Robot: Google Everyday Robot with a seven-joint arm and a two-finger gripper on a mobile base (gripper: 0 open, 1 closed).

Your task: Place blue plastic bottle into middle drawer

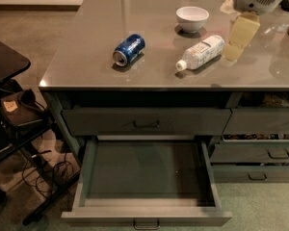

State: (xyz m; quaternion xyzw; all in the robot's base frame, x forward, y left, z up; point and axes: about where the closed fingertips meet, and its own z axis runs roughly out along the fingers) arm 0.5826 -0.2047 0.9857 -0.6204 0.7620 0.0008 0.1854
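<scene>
While my claw [236, 44] hangs low over the tabletop [86, 57], just to the right of the blue plastic bottle [201, 52], it grips nothing, and I cannot tell whether it is apart or together. The bottle lies on its side, its white cap [181, 65] pointing to the front edge and its base end toward my claw. Behind the bottle stands a white bowl [192, 18]. Well to the bottle's left lies a blue can [129, 49], also on its side. Below and in front of the bottle, the middle drawer [144, 172] is pulled out, its bottom bare, while the upper drawer [147, 121] is shut.

So I judge the drawer ready and everything else left to do: grasp the bottle, lift it, carry it down, let go. The bottle's pale label [204, 48] has print I cannot read, and neither can I read the can's.
</scene>
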